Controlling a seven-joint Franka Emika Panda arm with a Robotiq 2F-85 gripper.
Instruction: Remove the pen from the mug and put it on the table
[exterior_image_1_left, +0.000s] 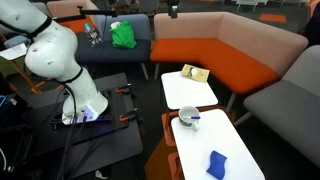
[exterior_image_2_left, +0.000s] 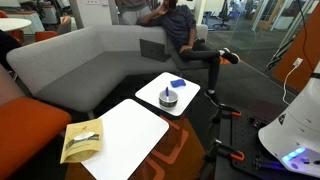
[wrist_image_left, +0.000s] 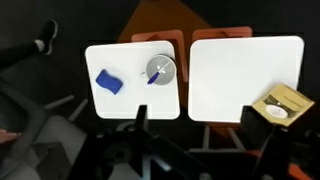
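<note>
Along the lower edge of the wrist view the pincer (wrist_image_left: 172, 140) shows only as dark shapes against a dark floor. It is fully open, and nothing is seen in it. It hangs high, well apart from the mug (wrist_image_left: 160, 69), which stands on the table (wrist_image_left: 125, 58) with a blue cloth (wrist_image_left: 108, 81) near it. The pen (wrist_image_left: 154, 76) is in the mug, slanted across its mouth. A second table (wrist_image_left: 240, 75) alongside bears a tan packet (wrist_image_left: 283, 104).

By my reading the reach is not yet begun. The next move calls for coming down over the mug, setting the fingers across the thin shaft and closing above the rim — without knocking the mug. The pen looks short, slim and dark blue, small against the white mug.
</note>
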